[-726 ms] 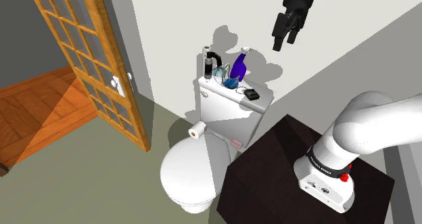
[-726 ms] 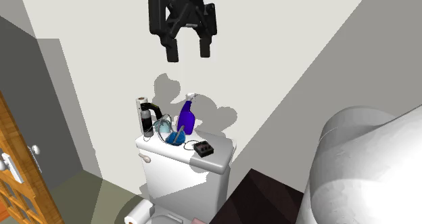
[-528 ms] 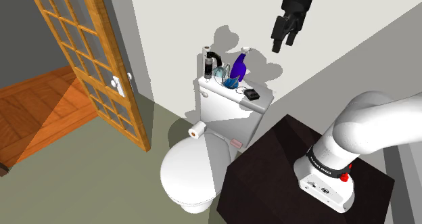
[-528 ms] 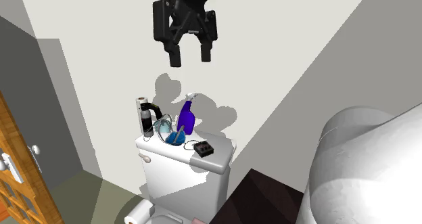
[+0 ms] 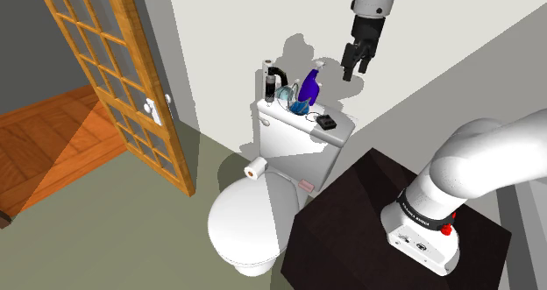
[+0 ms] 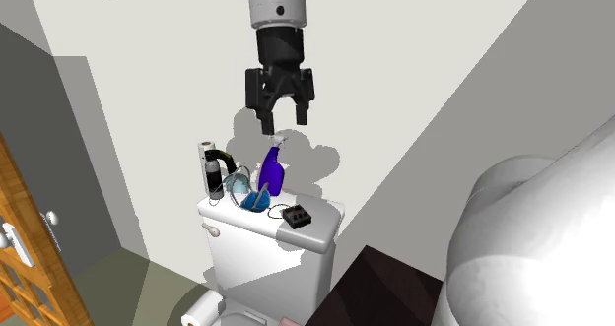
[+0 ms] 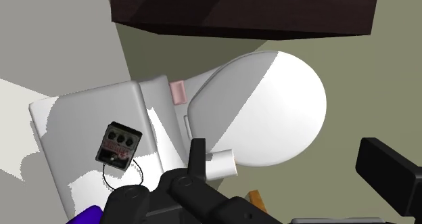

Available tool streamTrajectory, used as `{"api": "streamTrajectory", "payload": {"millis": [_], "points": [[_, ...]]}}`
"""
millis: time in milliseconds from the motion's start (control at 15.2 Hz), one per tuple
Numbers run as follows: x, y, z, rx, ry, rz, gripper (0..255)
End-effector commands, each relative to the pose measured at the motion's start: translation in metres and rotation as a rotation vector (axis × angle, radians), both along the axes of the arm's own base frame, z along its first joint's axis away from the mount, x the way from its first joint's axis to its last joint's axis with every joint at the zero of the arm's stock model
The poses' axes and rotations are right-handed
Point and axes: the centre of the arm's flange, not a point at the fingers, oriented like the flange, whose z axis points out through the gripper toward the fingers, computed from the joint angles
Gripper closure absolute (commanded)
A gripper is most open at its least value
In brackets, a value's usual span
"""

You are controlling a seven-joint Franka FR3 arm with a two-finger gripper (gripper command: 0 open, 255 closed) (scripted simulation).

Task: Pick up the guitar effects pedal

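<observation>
While well above pedal (image 6: 298, 216), claw (image 6: 283, 124) agape

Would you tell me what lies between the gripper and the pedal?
Nothing: in the shoulder view the stretch from gripper down to pedal is bare air before the wall; the blue spray bottle stands beside it.

My pincer (image 6: 282, 123) is all black, and my arm (image 5: 491, 157) is white with dark joints. The guitar effects pedal (image 7: 118, 145) is blackish, with a grey face and a row of dark knobs. The toilet tank (image 7: 81, 121) is plain white and the spray bottle (image 6: 272, 171) is deep blue. A small block (image 7: 178, 91) is pale pink. The door (image 5: 114, 78) is orange-brown wood in a grid of panes. The floor (image 5: 131, 227) is olive-grey, and my stand (image 5: 351, 218) is very dark brown.
</observation>
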Motion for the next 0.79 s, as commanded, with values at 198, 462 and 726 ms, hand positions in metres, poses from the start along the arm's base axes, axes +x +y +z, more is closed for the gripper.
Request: {"api": "streamTrajectory", "payload": {"millis": [198,462,726], "points": [[0.027,-0.040,-0.047,0.021,0.022,0.001,0],[0.050,-0.071,-0.087,0.038,0.040,0.001,0],[0.072,-0.101,-0.129,0.056,0.059,0.001,0]]}}
